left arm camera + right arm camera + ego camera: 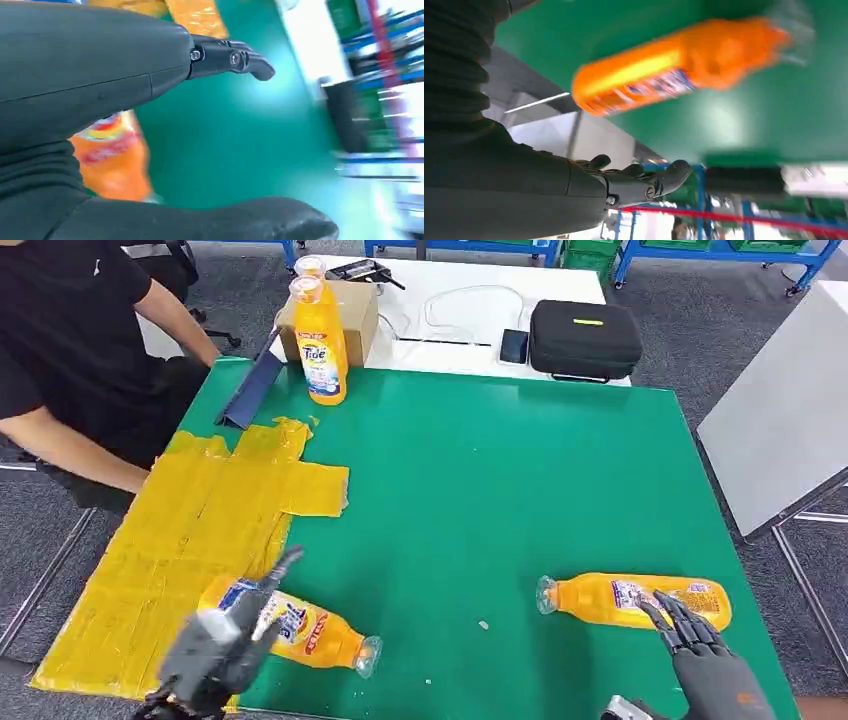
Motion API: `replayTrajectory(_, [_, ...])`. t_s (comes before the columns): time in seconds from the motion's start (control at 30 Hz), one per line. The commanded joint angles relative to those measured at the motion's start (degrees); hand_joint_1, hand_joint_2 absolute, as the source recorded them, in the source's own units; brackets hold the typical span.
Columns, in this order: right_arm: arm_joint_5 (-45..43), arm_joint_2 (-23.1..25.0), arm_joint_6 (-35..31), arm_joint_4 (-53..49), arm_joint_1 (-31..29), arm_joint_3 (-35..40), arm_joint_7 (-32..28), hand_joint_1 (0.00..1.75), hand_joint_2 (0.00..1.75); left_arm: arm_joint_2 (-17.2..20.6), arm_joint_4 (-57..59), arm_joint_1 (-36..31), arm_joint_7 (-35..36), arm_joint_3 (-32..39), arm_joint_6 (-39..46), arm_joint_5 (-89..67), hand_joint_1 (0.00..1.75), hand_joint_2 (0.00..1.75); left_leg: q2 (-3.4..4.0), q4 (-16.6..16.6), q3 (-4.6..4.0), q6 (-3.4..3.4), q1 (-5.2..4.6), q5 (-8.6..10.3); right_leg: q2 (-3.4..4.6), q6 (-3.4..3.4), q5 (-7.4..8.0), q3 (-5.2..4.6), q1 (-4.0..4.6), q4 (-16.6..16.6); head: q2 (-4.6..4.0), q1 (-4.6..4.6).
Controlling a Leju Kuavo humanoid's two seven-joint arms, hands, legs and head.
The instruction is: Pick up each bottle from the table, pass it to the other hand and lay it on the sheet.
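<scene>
One orange Tide bottle (300,628) lies on its side at the near left, its base on the yellow sheet (190,540) and its clear cap on the green table (480,470). My left hand (215,650) hovers over that base with fingers spread, holding nothing; in the left wrist view the bottle (112,160) lies under the hand (100,65). A second bottle (630,600) lies at the near right. My right hand (690,635) is at its base end, fingers stretched out. In the right wrist view the bottle (674,65) lies apart from the hand (574,195). Two more bottles (322,340) stand upright at the back.
A person in black sits at the left, a forearm (80,455) close to the sheet's far edge. Behind the upright bottles are a cardboard box (345,310), a phone (513,345) and a black case (585,335). A blue folder (250,390) leans at the back left. A white table (780,410) stands to the right.
</scene>
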Motion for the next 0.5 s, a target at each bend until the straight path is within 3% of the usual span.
replayTrajectory(0.03, [4.9, 5.5, 6.0, 16.0, -6.8, -10.5, -2.2, 0.00, 1.75, -0.8, -11.7, 2.9, -0.2, 4.4, -2.1, 7.9, 0.00, 0.00, 0.43, 0.0, 0.12, -0.15, 0.14, -0.03, -0.09, -0.12, 0.05, 0.17, 0.19, -0.2, 0.00, -0.02])
replayTrajectory(0.13, [8.6, 6.9, 8.1, 17.3, -10.6, -11.9, -1.7, 0.00, 1.75, -0.9, -12.5, 1.2, 2.6, 3.3, -0.8, 7.9, 0.00, 0.00, 0.50, -0.1, 0.20, -0.19, 0.12, -0.01, -0.16, -0.16, 0.05, 0.22, 0.18, -0.2, 0.00, 0.00])
replayTrajectory(0.2, [9.6, 7.4, 7.3, 18.4, -11.4, -13.1, -3.2, 0.00, 1.75, -0.8, -11.9, 1.6, -0.1, 3.2, -0.8, 8.7, 0.00, 0.00, 0.33, 0.0, 0.14, -0.12, 0.09, 0.01, -0.05, -0.09, 0.07, 0.12, 0.12, -0.1, 0.00, 0.00])
replayTrajectory(0.27, [10.6, 7.2, 9.9, 17.7, -14.7, -12.1, -1.7, 0.00, 1.75, -1.5, -13.7, -1.2, 4.1, 2.1, -0.1, 9.2, 0.00, 0.00, 0.35, -0.1, 0.20, -0.13, 0.10, 0.02, -0.10, -0.11, 0.07, 0.20, 0.14, -0.2, 0.00, 0.00])
replayTrajectory(0.5, [10.6, 7.1, 11.0, 17.0, -14.6, -11.7, -0.6, 0.00, 1.75, -1.2, -14.1, -1.6, 5.4, 1.5, 0.4, 9.4, 0.00, 0.00, 0.23, 0.0, 0.19, -0.09, 0.08, 0.01, -0.10, -0.06, 0.04, 0.18, 0.11, -0.1, 0.00, 0.00])
